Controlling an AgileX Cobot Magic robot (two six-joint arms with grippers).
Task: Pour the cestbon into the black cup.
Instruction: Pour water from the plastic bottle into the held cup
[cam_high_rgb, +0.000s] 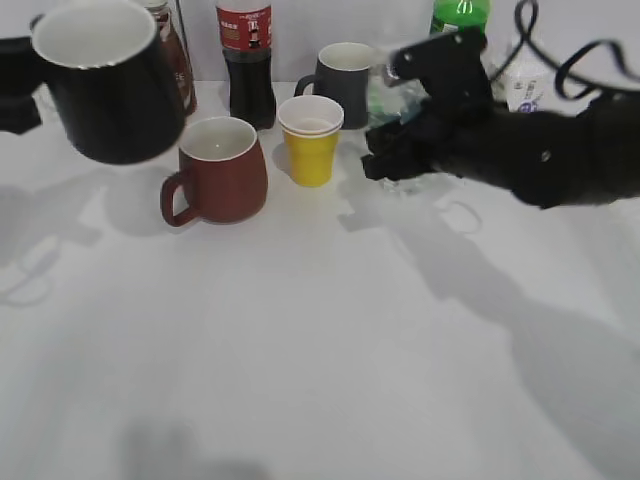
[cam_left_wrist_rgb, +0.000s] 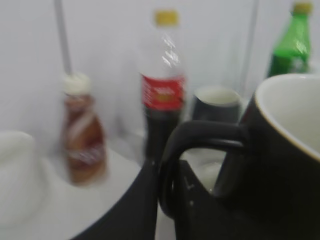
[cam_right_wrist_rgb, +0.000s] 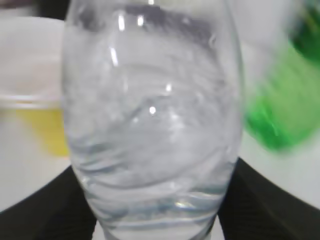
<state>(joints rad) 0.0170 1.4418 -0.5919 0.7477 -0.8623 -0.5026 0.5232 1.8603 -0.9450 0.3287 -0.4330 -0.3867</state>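
The black cup (cam_high_rgb: 110, 90), glossy with a white inside, hangs in the air at the far left of the exterior view. My left gripper (cam_high_rgb: 25, 85) is shut on its loop handle. In the left wrist view the fingers (cam_left_wrist_rgb: 170, 200) clamp the handle, and the black cup (cam_left_wrist_rgb: 285, 160) fills the right side. The cestbon (cam_high_rgb: 388, 95), a clear ribbed bottle, is held by my right gripper (cam_high_rgb: 395, 150) at the right, close to the back row. In the right wrist view the cestbon (cam_right_wrist_rgb: 150, 125) fills the frame between the black fingers (cam_right_wrist_rgb: 155, 220). Its label and cap are hidden.
On the white table stand a brown-red mug (cam_high_rgb: 220, 170), a yellow paper cup (cam_high_rgb: 310, 145), a dark grey mug (cam_high_rgb: 345, 80), a cola bottle (cam_high_rgb: 246, 60), a brown bottle (cam_high_rgb: 178, 50), a green soda bottle (cam_high_rgb: 460, 15) and a white carton (cam_high_rgb: 525, 85).
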